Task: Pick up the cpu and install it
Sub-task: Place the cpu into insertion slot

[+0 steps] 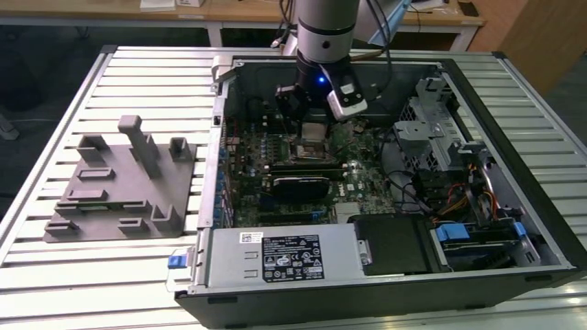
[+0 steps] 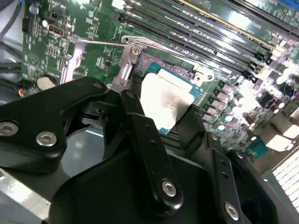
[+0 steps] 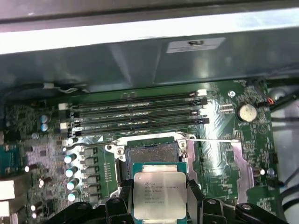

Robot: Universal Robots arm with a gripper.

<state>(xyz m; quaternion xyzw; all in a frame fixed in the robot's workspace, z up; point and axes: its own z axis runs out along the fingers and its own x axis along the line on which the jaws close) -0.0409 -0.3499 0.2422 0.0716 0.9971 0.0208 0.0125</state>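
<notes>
The cpu (image 3: 160, 196) is topped in matt silver metal.

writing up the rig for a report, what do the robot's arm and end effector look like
The arm is a smooth silver-grey tube ending in a black wrist with a small blue light. A pale grey boxy camera is mounted beside the wrist, and dark cables run along the arm. The end effector is matte black, with jointed bar-linkage fingers pinned by round silver screws.

Silver cylindrical arm (image 1: 326, 20), black wrist (image 1: 317, 69) (blue light (image 1: 320, 80) glowing), black pincer (image 1: 315, 129) links with silver screws (image 2: 169, 187).
</notes>
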